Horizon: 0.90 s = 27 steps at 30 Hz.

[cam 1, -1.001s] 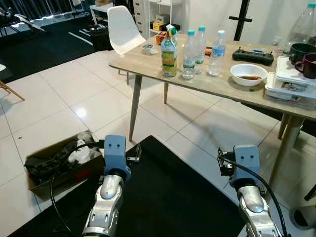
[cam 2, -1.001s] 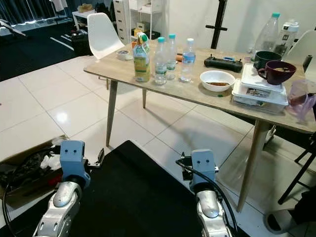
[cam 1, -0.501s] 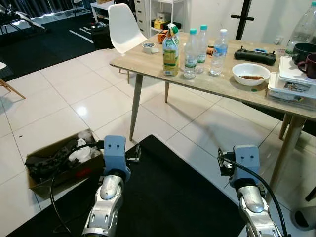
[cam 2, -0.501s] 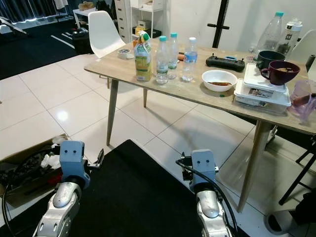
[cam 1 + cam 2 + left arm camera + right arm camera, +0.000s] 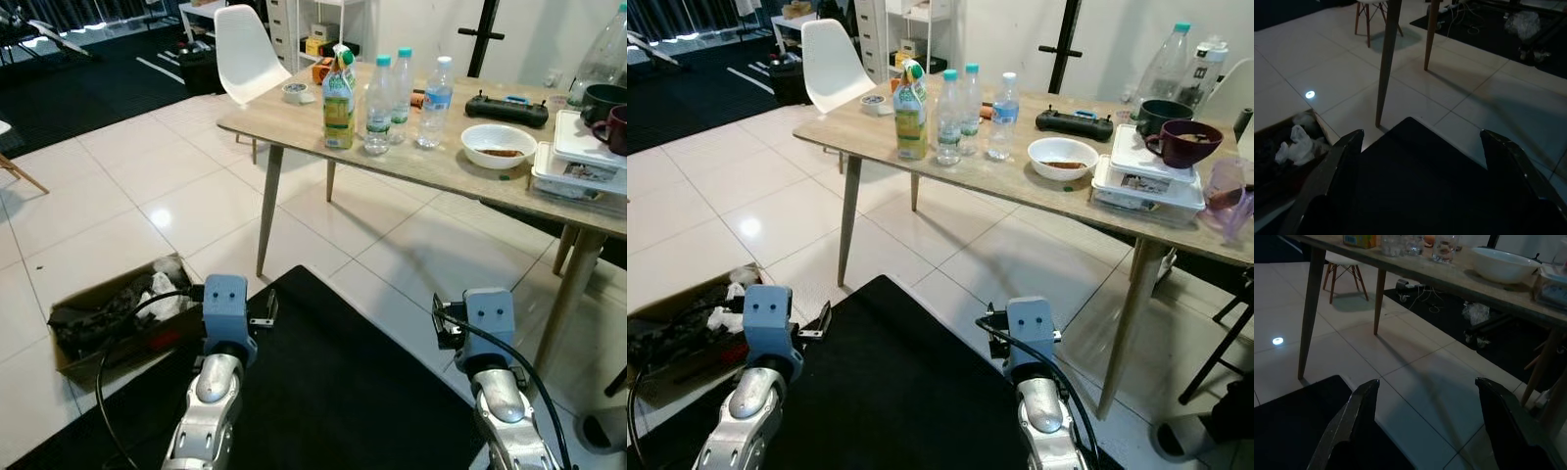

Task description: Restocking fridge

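**Drinks wait on the far table**

A juice carton (image 5: 337,98) and three water bottles (image 5: 379,93) stand together on the table (image 5: 294,122), far ahead. The left gripper (image 5: 1420,161) and right gripper (image 5: 1425,411) are held at about table height, fingers spread, holding nothing. A cardboard box (image 5: 113,318) sits on the floor at left.
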Motion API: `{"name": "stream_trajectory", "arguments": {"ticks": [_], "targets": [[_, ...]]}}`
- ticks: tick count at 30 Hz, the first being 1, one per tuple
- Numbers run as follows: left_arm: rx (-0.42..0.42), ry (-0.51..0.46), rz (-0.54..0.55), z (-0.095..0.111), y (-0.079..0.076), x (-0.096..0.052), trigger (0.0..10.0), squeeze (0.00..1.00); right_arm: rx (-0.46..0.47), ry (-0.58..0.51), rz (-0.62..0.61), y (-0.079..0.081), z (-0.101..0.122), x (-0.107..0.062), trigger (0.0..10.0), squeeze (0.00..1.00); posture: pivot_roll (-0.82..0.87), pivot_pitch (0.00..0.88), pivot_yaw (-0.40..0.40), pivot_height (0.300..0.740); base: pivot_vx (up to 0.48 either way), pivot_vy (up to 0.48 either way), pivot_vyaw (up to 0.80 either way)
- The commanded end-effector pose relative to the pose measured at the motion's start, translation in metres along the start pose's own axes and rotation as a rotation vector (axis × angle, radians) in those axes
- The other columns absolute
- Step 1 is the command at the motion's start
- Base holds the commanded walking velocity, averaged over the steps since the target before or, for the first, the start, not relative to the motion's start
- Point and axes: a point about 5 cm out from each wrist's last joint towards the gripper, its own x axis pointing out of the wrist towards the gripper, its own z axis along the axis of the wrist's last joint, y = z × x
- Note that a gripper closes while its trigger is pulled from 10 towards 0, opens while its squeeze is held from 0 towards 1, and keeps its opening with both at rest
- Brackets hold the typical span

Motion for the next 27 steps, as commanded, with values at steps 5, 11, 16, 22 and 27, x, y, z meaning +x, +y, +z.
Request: {"name": "stream_trajectory", "arguments": {"ticks": [5, 11, 16, 22, 27], "targets": [[0.021, 0.032, 0.007, -0.0059, 0.0065, -0.0121, 10.0, 0.0, 0.001, 0.024, -0.011, -0.001, -0.0043, -0.0073, 10.0, 0.0, -0.1, 0.222, 0.058, 0.707, 0.0, 0.0, 0.0], [0.02, 0.038, 0.007, -0.0078, 0.0064, -0.012, 10.0, 0.0, -0.004, 0.037, -0.01, -0.0017, -0.0081, -0.0117, 10.0, 0.0, -0.12, 0.202, 0.062, 0.707, 0.0, 0.0, 0.0], [0.01, 0.028, 0.004, -0.0049, 0.004, -0.0083, 10.0, 0.0, -0.01, 0.032, -0.013, -0.0043, -0.0057, -0.0092, 10.0, 0.0, -0.12, 0.19, 0.059, 0.707, 0.0, 0.0, 0.0], [0.016, 0.03, 0.017, -0.0039, 0.0063, -0.0083, 10.0, 0.0, -0.011, 0.026, -0.017, -0.0058, -0.0038, -0.008, 10.0, 0.0, -0.12, 0.184, 0.057, 0.707, 0.0, 0.0, 0.0], [0.022, 0.034, 0.025, -0.0048, 0.0083, -0.0086, 10.0, 0.0, -0.006, 0.023, -0.017, -0.0051, -0.0032, -0.0077, 10.0, 0.0, -0.11, 0.18, 0.055, 0.707, 0.0, 0.0, 0.0]]}}
